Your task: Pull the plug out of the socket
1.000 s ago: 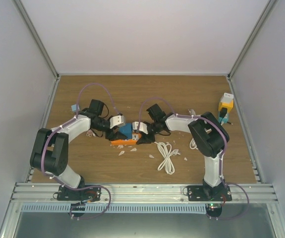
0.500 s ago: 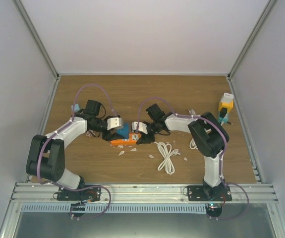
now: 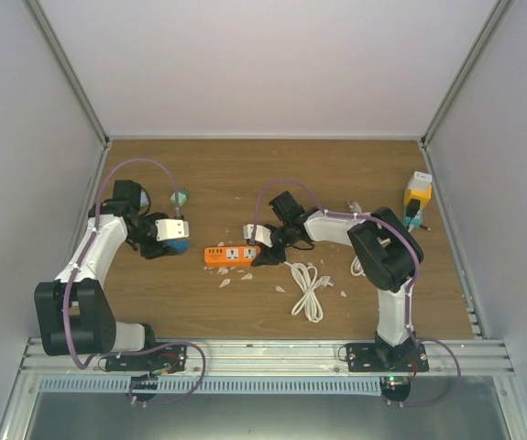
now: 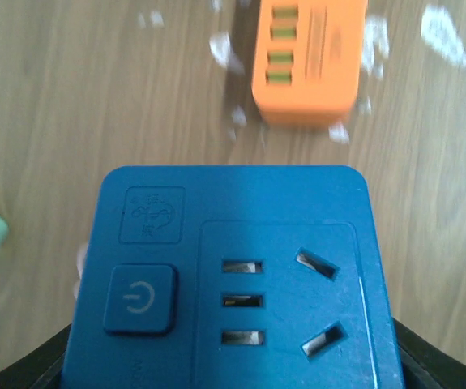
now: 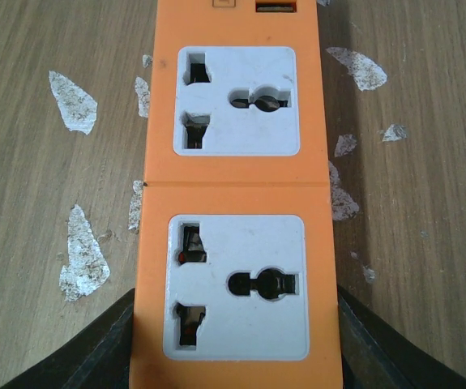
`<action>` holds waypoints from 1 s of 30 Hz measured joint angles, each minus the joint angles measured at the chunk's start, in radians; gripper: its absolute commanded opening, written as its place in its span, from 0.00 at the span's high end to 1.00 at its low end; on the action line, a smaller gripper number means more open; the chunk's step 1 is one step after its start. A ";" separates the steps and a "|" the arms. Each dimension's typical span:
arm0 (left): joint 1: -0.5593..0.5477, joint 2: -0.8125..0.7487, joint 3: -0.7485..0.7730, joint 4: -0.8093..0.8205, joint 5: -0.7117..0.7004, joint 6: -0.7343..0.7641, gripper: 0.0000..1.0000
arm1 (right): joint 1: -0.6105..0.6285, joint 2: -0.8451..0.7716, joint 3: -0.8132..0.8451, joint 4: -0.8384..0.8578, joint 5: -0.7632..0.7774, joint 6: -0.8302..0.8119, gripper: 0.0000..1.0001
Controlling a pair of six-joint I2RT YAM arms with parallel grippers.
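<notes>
The blue plug (image 3: 179,245), a block with a power button and socket slots on its face (image 4: 233,284), hangs apart from the orange socket strip (image 3: 231,255), some way to its left. My left gripper (image 3: 167,234) is shut on the blue plug, its dark fingers (image 4: 439,361) showing at the plug's lower corners. The strip lies flat on the wooden table, and both of its white outlets (image 5: 237,170) stand empty. At the strip's right end, my right gripper (image 3: 256,249) is shut on its sides, fingers (image 5: 95,352) flanking it.
A coiled white cable (image 3: 307,289) lies in front of the right arm. A yellow device (image 3: 417,197) stands at the back right. A small teal object (image 3: 180,196) sits behind the left gripper. White scraps (image 5: 74,101) are scattered around the strip.
The blue plug has come out of the orange strip. My left arm has swung left, carrying it away. The right gripper and the strip have stayed put.
</notes>
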 measured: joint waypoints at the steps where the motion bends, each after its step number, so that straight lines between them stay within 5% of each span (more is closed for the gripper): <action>1: 0.016 -0.002 0.000 -0.022 -0.033 0.018 0.74 | 0.001 0.000 0.001 -0.002 0.002 0.000 0.73; 24: 0.053 0.090 -0.080 -0.124 -0.699 0.049 0.69 | 0.003 0.000 0.015 -0.014 0.036 0.027 0.73; 30: 0.051 0.163 -0.091 -0.082 -0.805 0.001 0.59 | 0.001 0.000 0.018 -0.017 0.041 0.042 0.73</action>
